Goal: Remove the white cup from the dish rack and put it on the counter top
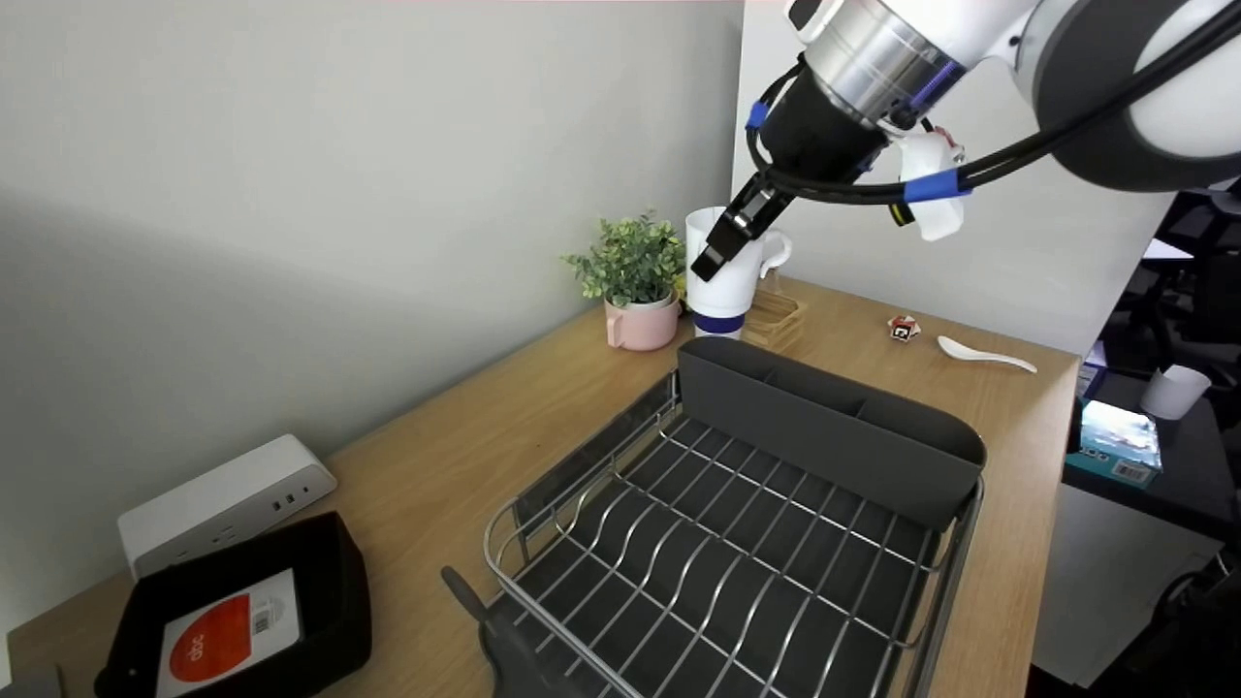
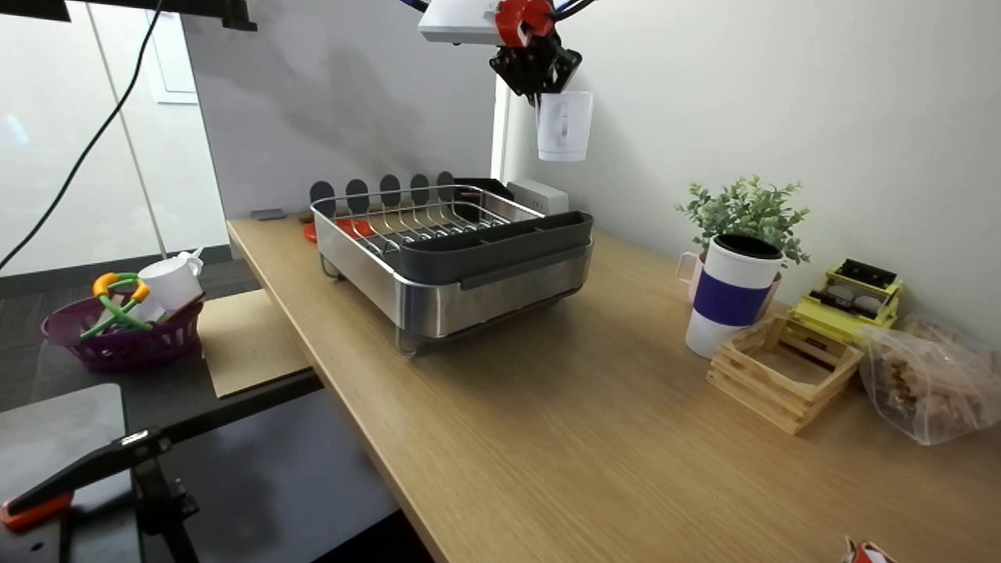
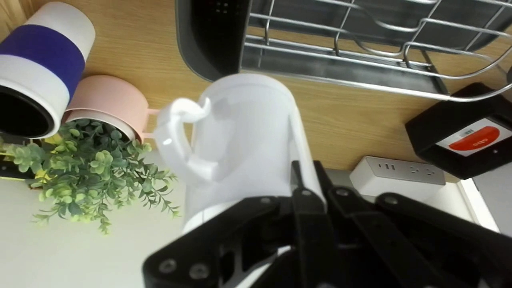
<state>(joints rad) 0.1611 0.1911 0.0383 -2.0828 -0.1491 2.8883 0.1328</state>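
The white cup (image 2: pixel 565 129) hangs roughly upright in the air, higher than the dish rack (image 2: pixel 500 305). In the wrist view the cup (image 3: pixel 248 128) has its handle to the left. My gripper (image 3: pixel 310 168) is shut on the cup's side wall, with a finger on each face of it. In an exterior view the gripper (image 1: pixel 713 262) covers part of the cup (image 1: pixel 732 291), beyond the rack's dark cutlery holder (image 1: pixel 824 436). The rack stands on the light-brown counter top (image 2: pixel 594 438). The counter top also shows below the cup in the wrist view (image 3: pixel 344 124).
A plant in a pink mug (image 1: pixel 643 325), a white tumbler with a blue band (image 2: pixel 727 293) and a wooden crate (image 2: pixel 786 367) stand by the wall. A black tray (image 1: pixel 334 591) and a white power strip (image 1: pixel 228 499) lie at the other end. A white spoon (image 1: pixel 984 356) lies near the counter's end.
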